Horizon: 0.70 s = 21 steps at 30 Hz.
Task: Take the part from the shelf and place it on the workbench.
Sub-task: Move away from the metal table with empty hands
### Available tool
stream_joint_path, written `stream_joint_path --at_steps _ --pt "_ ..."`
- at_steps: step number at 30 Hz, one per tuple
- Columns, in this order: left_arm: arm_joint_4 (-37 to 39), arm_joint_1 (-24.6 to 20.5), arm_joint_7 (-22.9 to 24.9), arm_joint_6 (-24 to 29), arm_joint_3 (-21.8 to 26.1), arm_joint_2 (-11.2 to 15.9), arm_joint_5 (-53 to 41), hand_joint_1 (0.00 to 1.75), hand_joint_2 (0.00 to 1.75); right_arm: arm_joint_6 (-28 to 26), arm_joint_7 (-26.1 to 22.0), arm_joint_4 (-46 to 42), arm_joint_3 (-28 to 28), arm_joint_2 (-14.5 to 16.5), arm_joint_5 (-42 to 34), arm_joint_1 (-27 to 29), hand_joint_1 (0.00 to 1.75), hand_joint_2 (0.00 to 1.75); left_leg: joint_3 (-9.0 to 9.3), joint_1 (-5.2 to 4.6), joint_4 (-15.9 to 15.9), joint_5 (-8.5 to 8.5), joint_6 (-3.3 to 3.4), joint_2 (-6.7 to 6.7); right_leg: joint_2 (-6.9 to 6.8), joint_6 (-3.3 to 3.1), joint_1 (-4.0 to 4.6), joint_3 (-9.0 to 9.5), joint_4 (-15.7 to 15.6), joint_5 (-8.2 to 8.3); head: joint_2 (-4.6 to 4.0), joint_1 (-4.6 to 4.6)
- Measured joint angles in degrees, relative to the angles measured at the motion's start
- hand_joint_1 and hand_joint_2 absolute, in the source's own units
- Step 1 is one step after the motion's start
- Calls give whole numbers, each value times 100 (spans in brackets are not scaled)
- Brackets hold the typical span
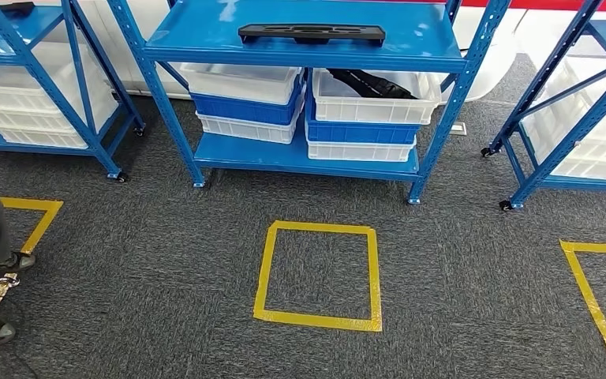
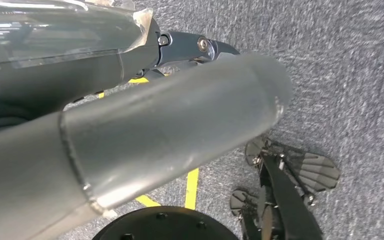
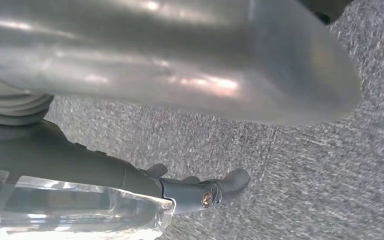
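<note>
A long, flat black part (image 1: 312, 33) lies on the upper level of the blue shelf (image 1: 205, 35) straight ahead in the head view. Another dark part (image 1: 372, 84) sits in a white bin on the lower level. My left hand (image 2: 145, 115) hangs over the grey carpet, its thick grey thumb stretched out apart from the dark fingers (image 2: 190, 47), with nothing in it. My right hand (image 3: 170, 60) also hangs above the carpet, with its thumb and dark fingers (image 3: 205, 192) spread apart around bare floor.
Stacked white and blue bins (image 1: 245, 103) fill the lower shelf level. More blue shelves with bins stand at left (image 1: 24, 87) and right (image 1: 592, 118). Yellow tape squares (image 1: 319, 272) mark the carpet. A person's shoe (image 1: 17, 260) is at the left edge.
</note>
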Motion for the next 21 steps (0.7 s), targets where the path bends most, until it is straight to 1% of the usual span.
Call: stream_joint_path --at_steps 1,2,3,4,5,6,7,8,9,10,11,12,13,15,18,21 --pt "0 1 3 -1 0 3 0 0 0 5 1 0 0 4 -3 -2 0 0 -78 3 171 -110 -28 145 -38 -39 -7 3 -6 8 0 -13" --pt "0 -1 6 -1 0 4 0 0 0 13 3 0 0 8 -2 1 0 0 -211 5 456 -279 -55 312 -77 -73 -7 4 -10 9 0 -24" --pt "0 -7 8 -1 0 3 -1 0 0 21 6 0 0 8 7 9 0 0 -398 4 838 -480 -79 456 -120 -100 7 3 -9 3 0 -35" --pt "0 -11 11 -2 0 1 -3 0 0 28 11 0 1 8 20 22 0 0 -595 15 1233 -654 -96 527 -166 -116 19 0 -8 -2 0 -41" --pt "0 -12 13 -1 0 0 -4 0 0 32 18 0 2 7 35 33 0 0 -739 26 1511 -737 -104 556 -208 -123 29 -2 -7 -8 0 -39" --pt "0 -9 14 -1 0 -1 -6 0 0 34 23 0 4 7 48 39 0 0 -788 33 1596 -712 -102 570 -241 -127 37 -2 -7 -12 0 -41" --pt "0 -6 16 0 0 -1 -7 0 0 35 27 0 8 8 56 38 0 0 -710 35 1436 -576 -88 577 -263 -129 44 3 -7 -15 0 -41" --pt "0 -5 17 1 0 1 -7 0 0 38 28 0 13 10 61 32 0 0 -523 32 1073 -375 -57 588 -278 -129 50 11 -7 -18 0 -42" --pt "0 -8 17 1 0 4 -7 0 0 41 28 0 18 16 65 24 0 0 -301 19 642 -206 -15 614 -285 -125 55 19 -8 -23 0 -42" --pt "0 -13 17 1 0 9 -7 0 0 45 28 0 22 23 69 18 0 0 -116 0 285 -85 21 640 -291 -114 73 22 -7 -31 0 -38" --pt "0 -19 17 3 0 14 -9 0 0 50 28 0 26 28 74 14 0 0 3 -21 57 -28 46 662 -296 -100 87 20 -5 -41 0 -39" --pt "0 -23 9 6 0 13 -13 0 0 57 30 0 27 29 81 15 0 0 45 -34 -33 -21 23 673 -301 -96 115 0 -1 -58 0 -34" --pt "0 -24 -16 9 0 11 -16 0 0 63 34 0 29 28 87 17 0 0 51 -44 -42 -12 -10 664 -307 -95 130 -16 3 -71 0 -34" --pt "0 -22 -132 22 0 4 -21 0 0 73 43 0 32 24 95 20 0 0 62 -63 -51 -8 -54 646 -317 -105 136 -37 3 -85 0 -32" --pt "0 -22 -361 90 0 9 -29 0 0 81 49 0 38 23 94 21 0 0 67 -93 -51 -20 -17 639 -324 -76 118 -19 -17 -83 0 -33" --pt "0 -22 -516 174 0 11 -33 0 0 82 53 0 57 15 96 23 0 0 68 -98 -49 -24 0 639 -324 -55 116 0 -39 -75 0 -31"
